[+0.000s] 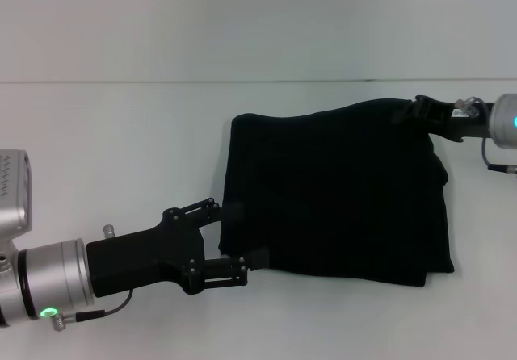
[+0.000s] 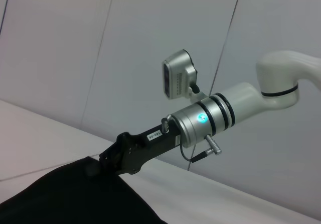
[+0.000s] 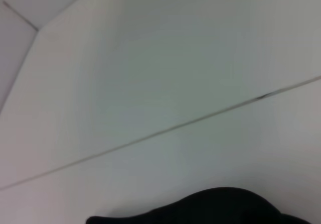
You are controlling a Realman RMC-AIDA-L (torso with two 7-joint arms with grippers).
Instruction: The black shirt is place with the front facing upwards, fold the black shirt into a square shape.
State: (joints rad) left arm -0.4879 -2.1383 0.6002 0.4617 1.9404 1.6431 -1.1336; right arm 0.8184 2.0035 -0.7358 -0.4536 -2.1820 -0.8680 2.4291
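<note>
The black shirt (image 1: 339,198) shows plain, unpatterned black cloth against the white table (image 1: 121,142).

The left gripper (image 1: 238,239) reaches in low from the near left, wrist roughly level, jaws spread apart at the cloth's near-left edge. The right gripper (image 1: 416,108) stretches in from the far right, jaws pinched on the black shirt (image 1: 339,194) at its far-right corner.

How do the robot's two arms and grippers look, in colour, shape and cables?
Both arms end in silver cylindrical wrists with a lit ring light and a thin cable. The left gripper and right gripper are matte black with angular bodies. A grey camera box sits on each wrist.
</note>
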